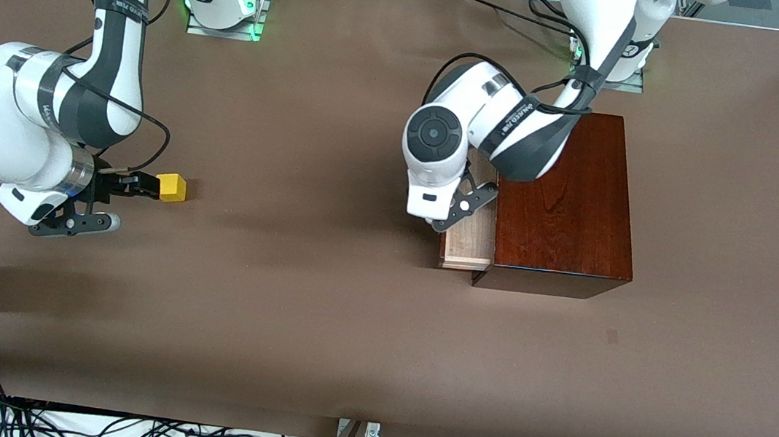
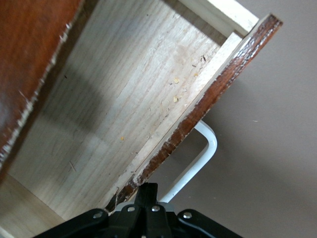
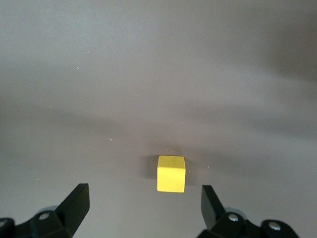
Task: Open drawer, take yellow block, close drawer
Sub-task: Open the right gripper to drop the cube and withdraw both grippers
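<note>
Fingers (image 3: 79, 203) of right gripper (image 3: 143, 208) spread wide, empty, over small bright yellow cube (image 3: 171, 173) on brown desk (image 1: 320, 313).
Left gripper (image 2: 147, 198) fingers pinched together at white loop handle (image 2: 200, 158); pale-wood drawer (image 1: 468, 238) partly out of mahogany box (image 1: 566, 209); arm lettering unreadable.

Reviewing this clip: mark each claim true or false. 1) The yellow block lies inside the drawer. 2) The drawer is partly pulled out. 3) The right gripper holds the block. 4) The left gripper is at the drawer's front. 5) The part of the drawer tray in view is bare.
1) False: the yellow block sits on the table at the right arm's end, apart from the wooden box.
2) True: the drawer sticks out of the box.
3) False: the right gripper is open, its fingers clear of the block.
4) True: the left gripper is there, by the white handle.
5) True.
</note>
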